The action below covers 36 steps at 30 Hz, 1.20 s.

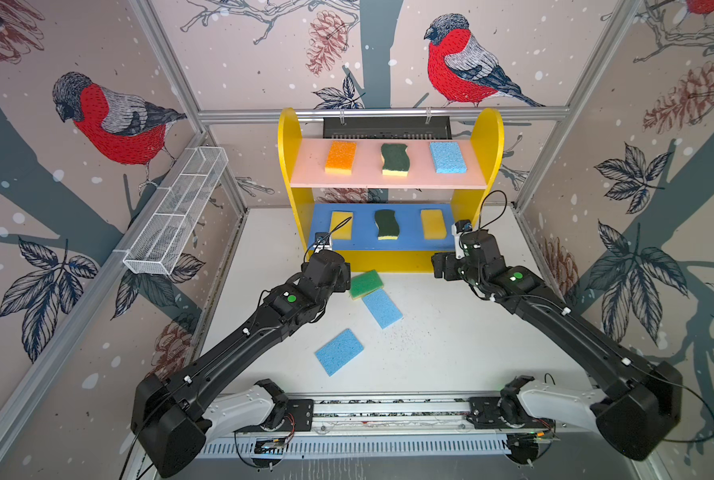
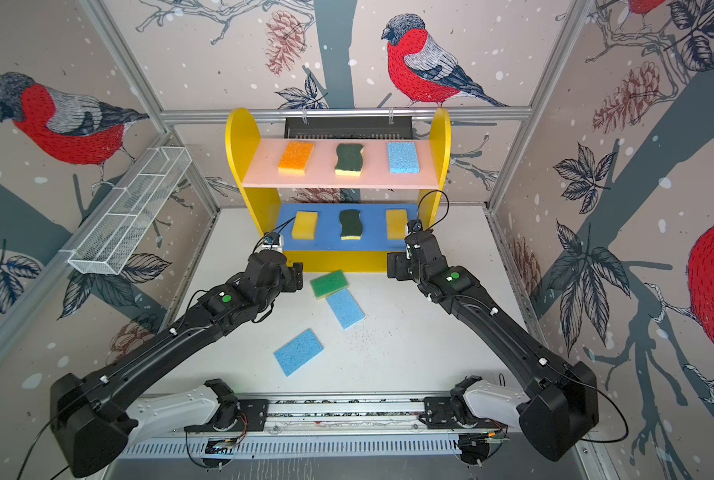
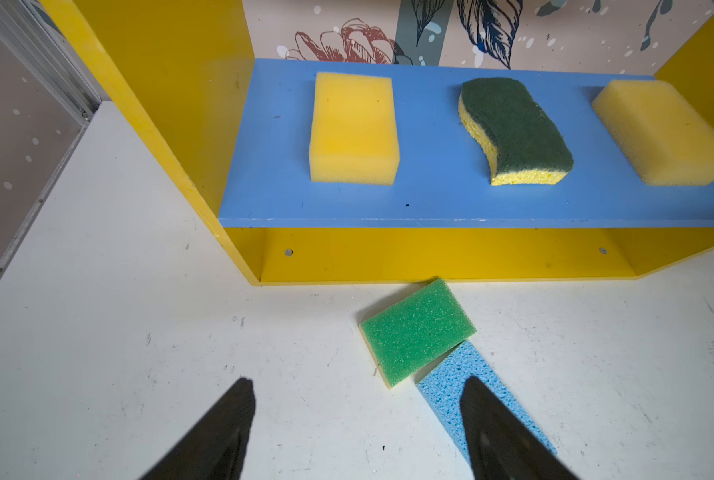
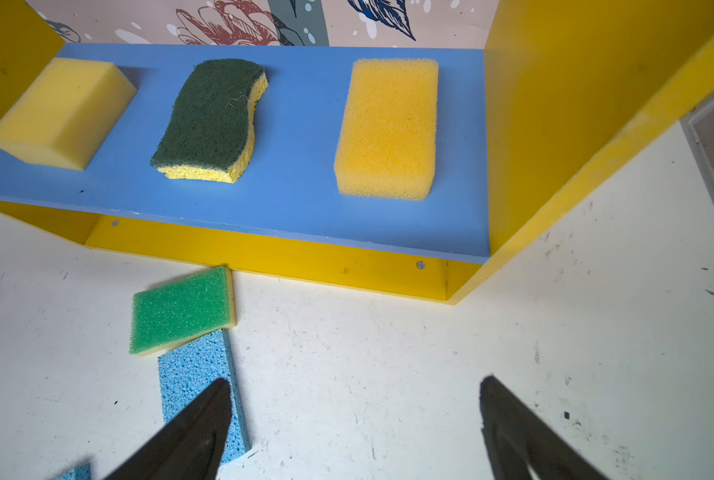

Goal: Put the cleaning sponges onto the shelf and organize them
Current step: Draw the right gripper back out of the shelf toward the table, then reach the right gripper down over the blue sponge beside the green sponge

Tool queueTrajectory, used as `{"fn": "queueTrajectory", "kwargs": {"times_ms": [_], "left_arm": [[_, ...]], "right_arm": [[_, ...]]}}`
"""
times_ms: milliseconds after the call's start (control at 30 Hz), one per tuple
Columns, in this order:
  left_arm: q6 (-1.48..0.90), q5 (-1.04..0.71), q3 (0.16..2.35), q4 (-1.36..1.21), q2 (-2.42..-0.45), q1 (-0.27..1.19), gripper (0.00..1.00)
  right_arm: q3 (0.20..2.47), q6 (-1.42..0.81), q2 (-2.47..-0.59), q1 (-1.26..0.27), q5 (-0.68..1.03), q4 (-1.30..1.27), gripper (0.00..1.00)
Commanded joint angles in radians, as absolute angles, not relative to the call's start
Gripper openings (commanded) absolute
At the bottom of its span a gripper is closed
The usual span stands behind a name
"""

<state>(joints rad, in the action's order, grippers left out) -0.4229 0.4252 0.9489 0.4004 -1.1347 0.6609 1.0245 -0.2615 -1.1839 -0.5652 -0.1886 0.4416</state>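
Left pincer (image 3: 357, 382) and right pincer (image 4: 355, 379) hang open and empty before the shelf (image 1: 289, 137). Its pink board (image 1: 368, 168) and blue board (image 1: 409, 240) each carry three evenly spaced sponges (image 1: 340, 157). A green sponge (image 1: 365, 283), touching a blue sponge (image 1: 382, 308), and a lone blue sponge (image 1: 339, 352) lie on the worktop (image 1: 451, 353), probably next.

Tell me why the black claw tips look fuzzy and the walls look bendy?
Left wrist view: the left claw sits too close to the lens, so it blurs, while the green sponge is sharp. Right wrist view: same with the right claw. Both top views: a wide lens splays the walls outward; light is soft, shadows faint.
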Motion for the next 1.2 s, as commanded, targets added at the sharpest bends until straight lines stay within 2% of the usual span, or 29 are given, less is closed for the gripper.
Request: {"fn": "queueTrajectory", "kwargs": {"times_ms": [0,800,1067,1167], "left_arm": [[-0.441,0.378,0.922,0.377,-1.147,0.643,0.78],[-0.532,0.316,0.802,0.307,-1.281,0.637,0.77],[-0.591,0.312,0.77,0.355,-1.272,0.637,0.76],[-0.612,0.317,0.752,0.374,-1.255,0.636,0.74]], "right_arm": [[0.992,-0.282,-1.16,-0.56,-0.155,0.399,0.93],[0.863,-0.373,-1.168,-0.562,0.061,0.312,0.92],[0.869,-0.391,-1.293,-0.724,-0.012,0.284,0.89],[0.887,-0.403,-1.35,-0.774,-0.015,0.27,0.83]]}}
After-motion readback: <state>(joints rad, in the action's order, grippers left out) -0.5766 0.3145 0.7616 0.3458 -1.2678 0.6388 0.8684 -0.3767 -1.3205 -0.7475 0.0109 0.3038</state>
